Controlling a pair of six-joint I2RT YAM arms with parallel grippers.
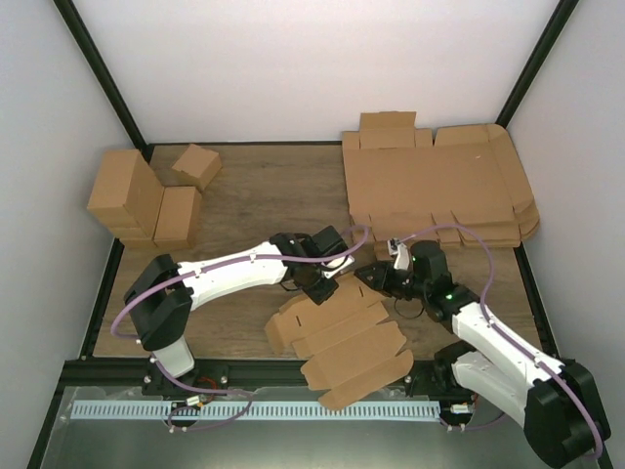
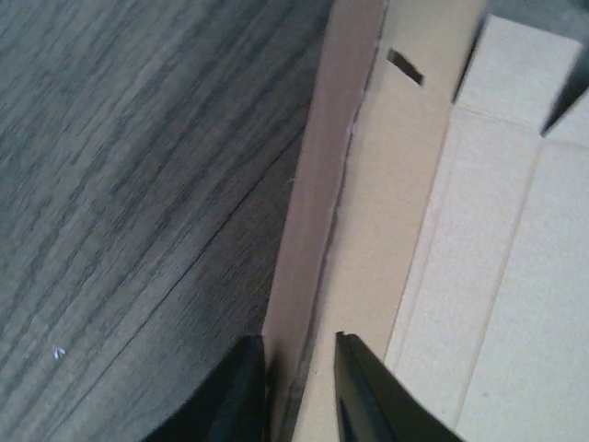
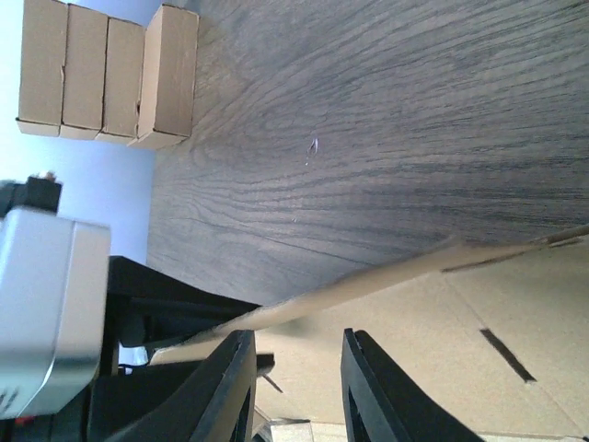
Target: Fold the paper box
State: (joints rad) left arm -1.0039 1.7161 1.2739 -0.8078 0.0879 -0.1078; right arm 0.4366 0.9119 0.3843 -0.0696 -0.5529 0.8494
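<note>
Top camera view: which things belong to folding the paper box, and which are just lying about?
In the job: paper box, left gripper, right gripper.
Lying about: stack of flat cardboard sheets, group of folded cardboard boxes.

The paper box (image 2: 479, 276) runs off the left wrist picture's right and bottom edges. Whether the left pincer (image 2: 299, 391) touches the raised flap (image 2: 313, 230) between its fingers cannot be told.

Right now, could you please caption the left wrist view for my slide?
Left pincer straddling a raised flap of the paper box on the table.
</note>
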